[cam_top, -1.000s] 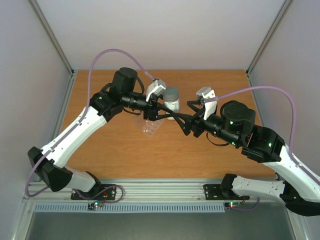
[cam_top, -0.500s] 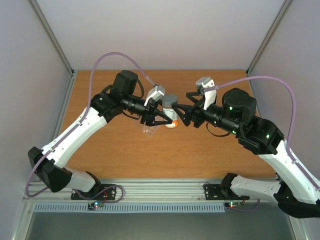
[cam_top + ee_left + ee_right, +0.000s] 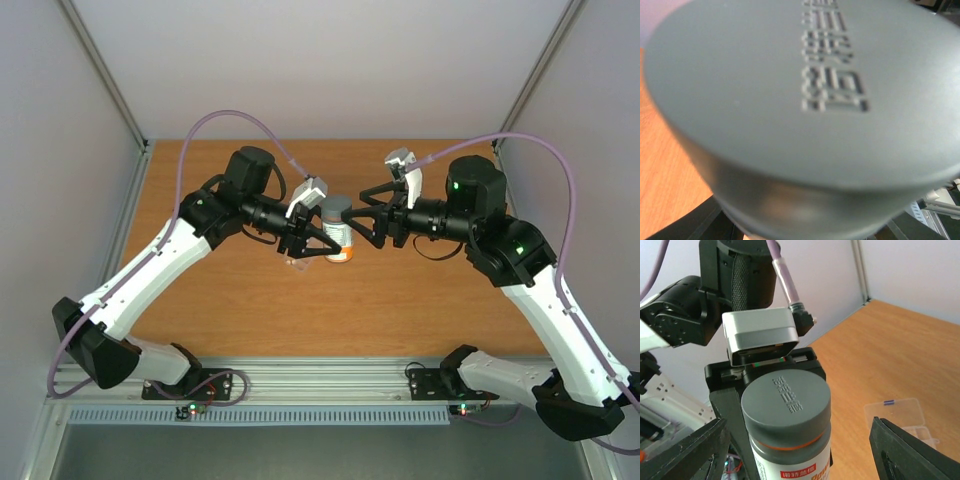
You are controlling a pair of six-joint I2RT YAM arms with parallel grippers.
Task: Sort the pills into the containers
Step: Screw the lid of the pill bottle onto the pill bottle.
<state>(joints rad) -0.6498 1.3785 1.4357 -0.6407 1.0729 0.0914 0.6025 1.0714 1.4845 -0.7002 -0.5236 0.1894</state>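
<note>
A white pill bottle [image 3: 790, 460] with a grey cap [image 3: 786, 400] and an orange band hangs above the table, tilted. My left gripper [image 3: 318, 240] is shut on its body, and the black fingers [image 3: 727, 415] flank it in the right wrist view. The cap [image 3: 790, 100] fills the left wrist view. My right gripper [image 3: 800, 422] is open, facing the cap, one finger on each side and neither touching. From above, the right gripper [image 3: 368, 225] is just right of the bottle [image 3: 338, 232]. The clear pill box [image 3: 900, 417] lies on the table with a dark blue-purple mark on its edge.
From above, the pill box [image 3: 297, 263] is mostly hidden under the left gripper. The wooden table [image 3: 420, 290] is bounded by grey walls left, right and far, with a metal rail [image 3: 320, 380] at the near edge.
The left gripper has carried the bottle nearer and tipped it, so its orange band shows. The right arm has turned, bringing its open fingers around the cap.
</note>
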